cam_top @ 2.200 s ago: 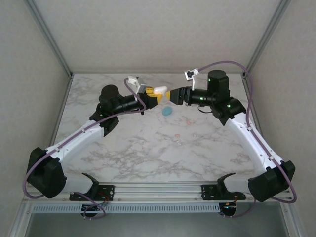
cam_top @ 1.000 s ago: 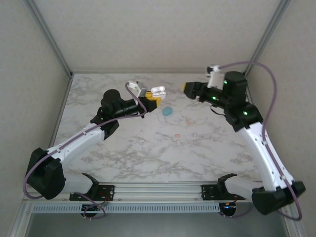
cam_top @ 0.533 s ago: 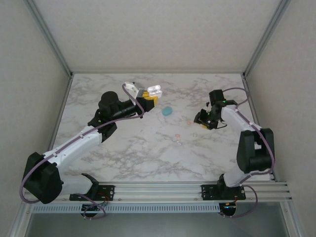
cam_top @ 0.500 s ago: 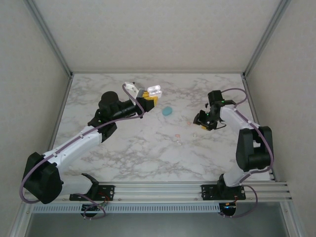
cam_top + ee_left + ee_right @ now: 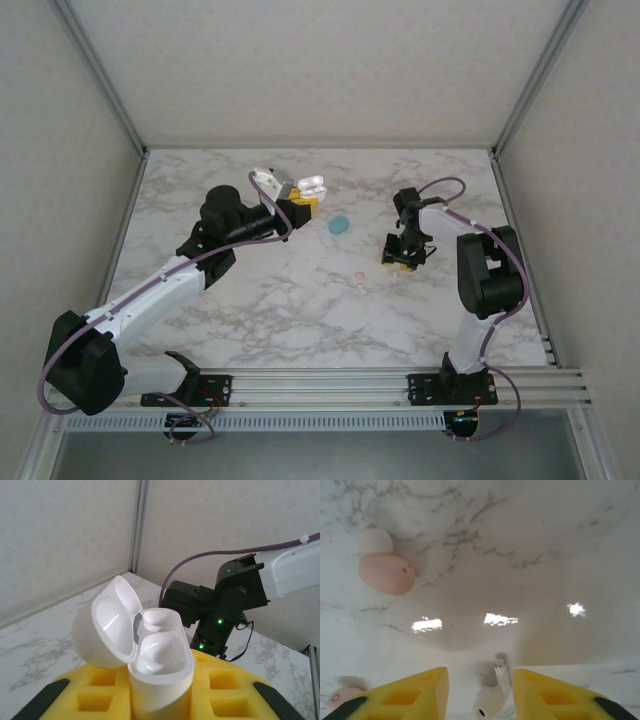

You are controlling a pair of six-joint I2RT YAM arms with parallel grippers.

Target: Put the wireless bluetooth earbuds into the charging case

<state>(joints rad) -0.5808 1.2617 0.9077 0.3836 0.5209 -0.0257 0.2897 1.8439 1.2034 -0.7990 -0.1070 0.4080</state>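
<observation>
right gripper (image 5: 479,679), jaws apart, straddles earbud (image 5: 492,694), stem toward 12 o'clock; left gripper (image 5: 161,696) clamps open charging case (image 5: 161,656).

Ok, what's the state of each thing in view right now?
charging case: lid open, both wells empty, held upright
left gripper: shut on charging case
right gripper: open, straddling white earbud
white earbud: lying on table, not yet gripped
pink earbud: lying loose on table

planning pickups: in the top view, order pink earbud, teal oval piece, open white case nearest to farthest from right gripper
1. pink earbud, just left of right gripper
2. teal oval piece, back left
3. open white case, far left, in left gripper
</observation>
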